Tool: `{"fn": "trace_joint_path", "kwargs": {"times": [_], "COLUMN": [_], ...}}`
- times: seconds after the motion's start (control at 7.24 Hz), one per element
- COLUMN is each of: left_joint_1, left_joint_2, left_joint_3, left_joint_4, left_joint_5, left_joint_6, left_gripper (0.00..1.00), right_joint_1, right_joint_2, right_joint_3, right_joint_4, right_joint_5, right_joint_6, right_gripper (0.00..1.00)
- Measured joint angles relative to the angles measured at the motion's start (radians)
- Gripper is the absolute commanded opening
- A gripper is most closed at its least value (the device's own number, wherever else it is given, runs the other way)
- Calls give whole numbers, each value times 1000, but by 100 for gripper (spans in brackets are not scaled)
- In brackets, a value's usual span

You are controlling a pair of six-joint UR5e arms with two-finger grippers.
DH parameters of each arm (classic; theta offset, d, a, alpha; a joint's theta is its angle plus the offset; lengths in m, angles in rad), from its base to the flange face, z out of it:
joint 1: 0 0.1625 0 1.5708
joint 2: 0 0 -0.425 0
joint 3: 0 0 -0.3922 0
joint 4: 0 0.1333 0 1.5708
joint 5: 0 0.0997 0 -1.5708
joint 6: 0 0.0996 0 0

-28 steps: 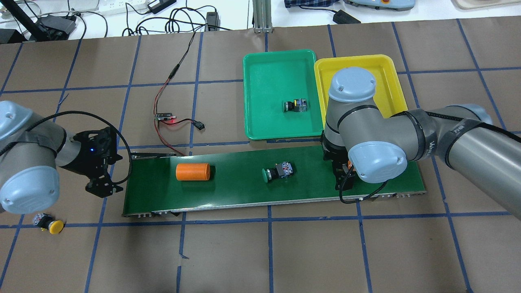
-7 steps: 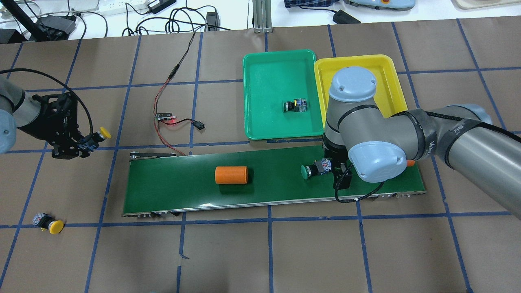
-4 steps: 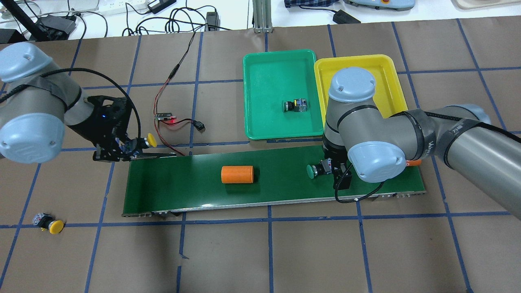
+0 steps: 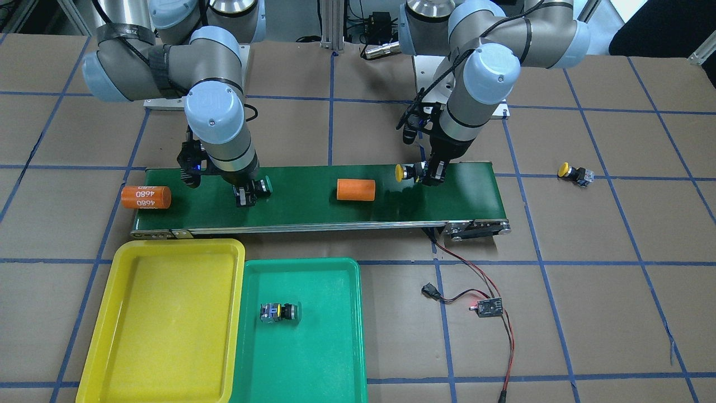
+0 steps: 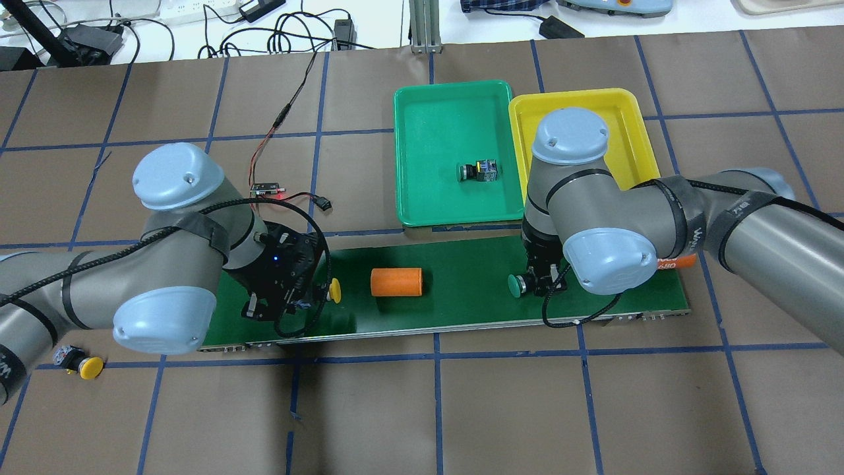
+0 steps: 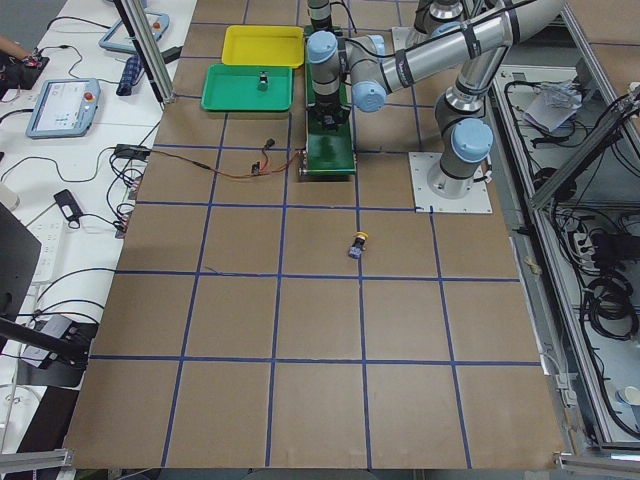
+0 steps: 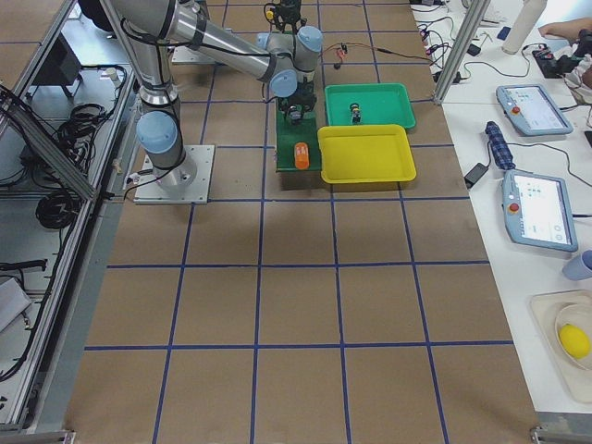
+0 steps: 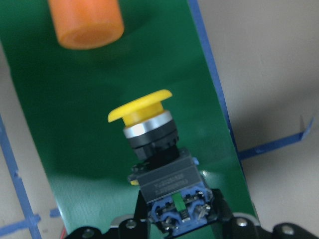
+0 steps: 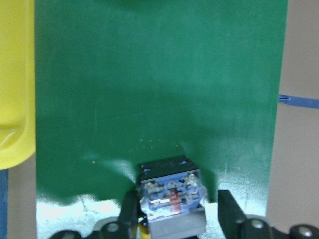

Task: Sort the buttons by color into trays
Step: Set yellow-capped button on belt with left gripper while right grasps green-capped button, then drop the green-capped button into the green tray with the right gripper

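One yellow button (image 8: 149,134) is up in the air over the belt (image 5: 461,303), near the belt's end on the robot's left side. The left gripper (image 8: 180,213) has its jaws closed tight on the button's dark body. The yellow cap points along the belt toward the orange cylinder (image 5: 395,282), which lies in the middle of the belt.

A green button (image 5: 515,285) lies on its side on the belt, nearer the other end. The right gripper (image 9: 177,205) is down around it. Its jaws are open, with one finger on each side of the button's body. A thin strip of belt shows between the body and one finger (image 9: 227,209).

A second green button (image 5: 478,172) lies on its side in the green tray (image 5: 422,112), toward the edge next to the yellow tray (image 5: 633,132). The two trays sit side by side, touching, along the belt's long edge far from the robot.

A second yellow button (image 5: 82,364) lies on the table (image 5: 461,409), past the belt's left end.

A cylinder printed 4680 (image 4: 145,197) lies at the very end of the belt on the robot's right.
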Motion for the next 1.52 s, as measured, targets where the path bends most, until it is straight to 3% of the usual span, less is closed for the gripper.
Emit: {"fn": "trace_joint_path", "kwargs": {"times": [0.28,0.55,0.97,1.24,1.52], "left_joint_1": [19,168,511,702,839], "left_joint_2": [0,21,45,39,30], "left_joint_3": [-22,-25,-28,-32,-40], "left_joint_4": [50,32,-80,-93,-83], "left_joint_5": [1,2,8,82,160], "left_joint_6": [4,0,77,441,722], "left_gripper": [95,100,100,100,100], "right_joint_1": [0,2,8,14,18], "right_joint_2": [-5,1,179,327,430], "right_joint_3": [-12,-92,-370,-596,-708], "right_joint_4": [0,6,24,71,68], "right_joint_5": [5,14,60,66,65], "right_joint_6": [-6,-4,21,42,48], "right_gripper": [0,0,0,1,87]}}
